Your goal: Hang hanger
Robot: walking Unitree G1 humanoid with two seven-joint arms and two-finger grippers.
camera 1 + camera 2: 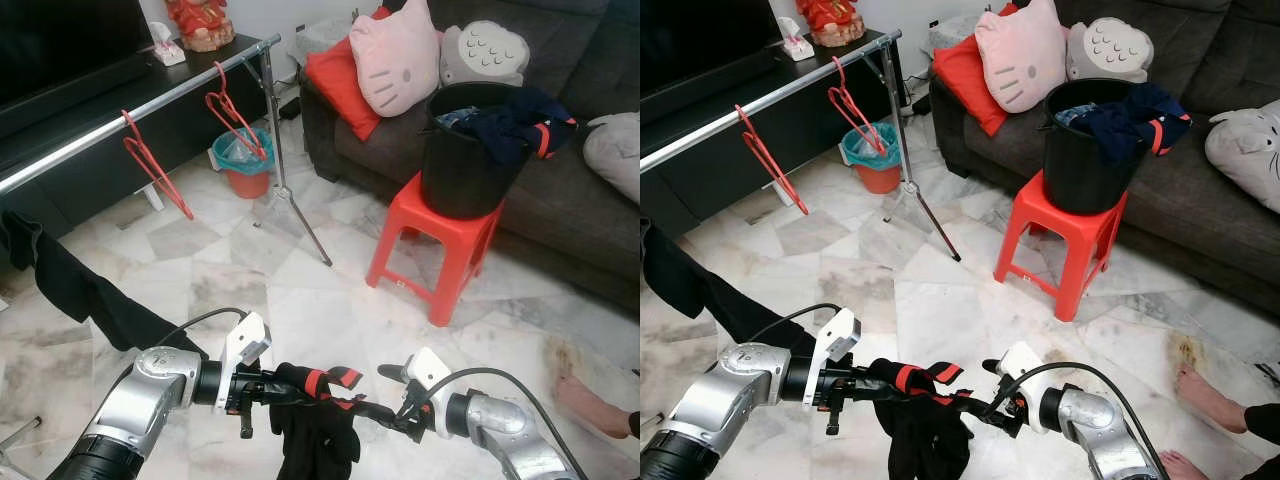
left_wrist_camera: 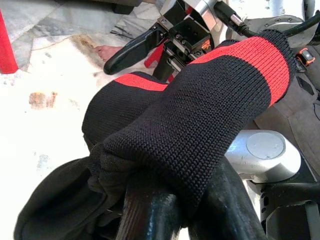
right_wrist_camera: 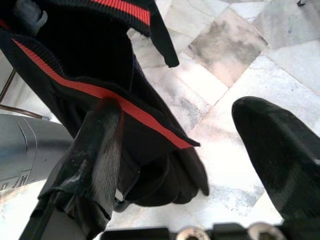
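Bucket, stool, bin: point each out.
bucket (image 1: pixel 462 175): left eye view, front wall.
stool (image 1: pixel 405 203): left eye view, seat's front edge.
bin (image 1: pixel 246 182): left eye view, orange side wall.

A red stool (image 1: pixel 440 235) stands on the right with a black bucket (image 1: pixel 468 150) full of clothes on top. Far behind it is a dark sofa (image 1: pixel 560 180) with a pink cat pillow (image 1: pixel 395 58). A small bin (image 1: pixel 243 165) sits far left.
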